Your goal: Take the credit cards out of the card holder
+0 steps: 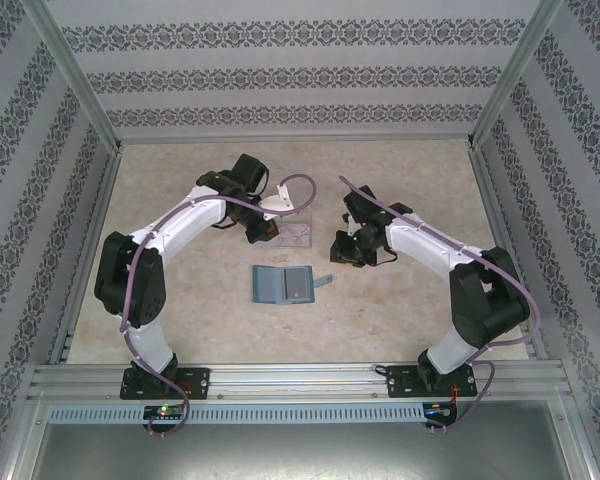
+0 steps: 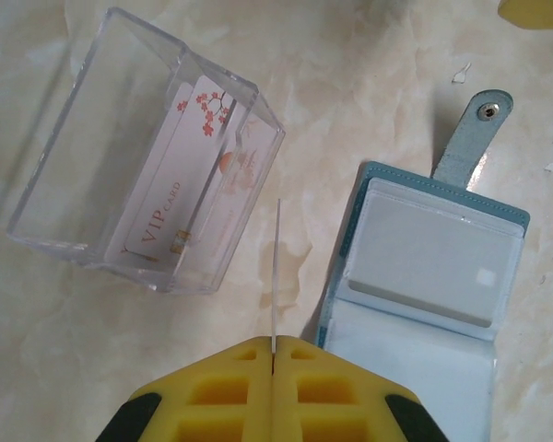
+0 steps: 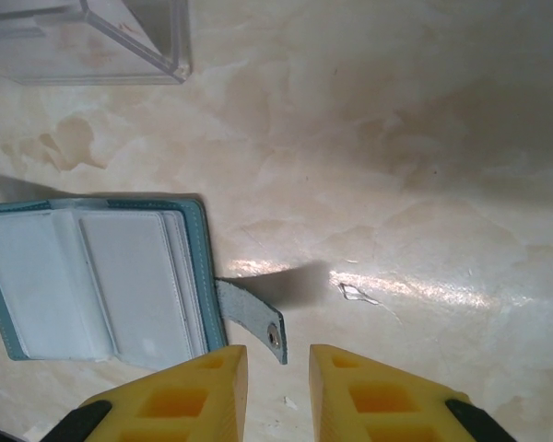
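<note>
1. The card holder lies opened flat about midway between the table's left and right edges, somewhat closer to the near edge than to the far one. Its strap tab sticks out toward the right edge.
2. A clear tray stands just beyond the holder, toward the far edge, with a strip of bare table between the two. At least two credit cards lean inside it. They are pale with reddish blossom marks, and one reads VIP card.
3. The left gripper has its fingers pressed together on a pale card. The card is seen edge-on as a thin white line, over the gap between tray and holder.
4. The right gripper hovers beside the strap tab, its fingers apart with nothing between them.
5. Done so far, by the look of it: several cards are out of the holder and in the tray, and one more is out and clamped in the left pincer.
6. Left to do: that card has not yet been set in the tray. The holder's plastic sleeves look pale grey, and whether any card remains inside them cannot be told.
</note>
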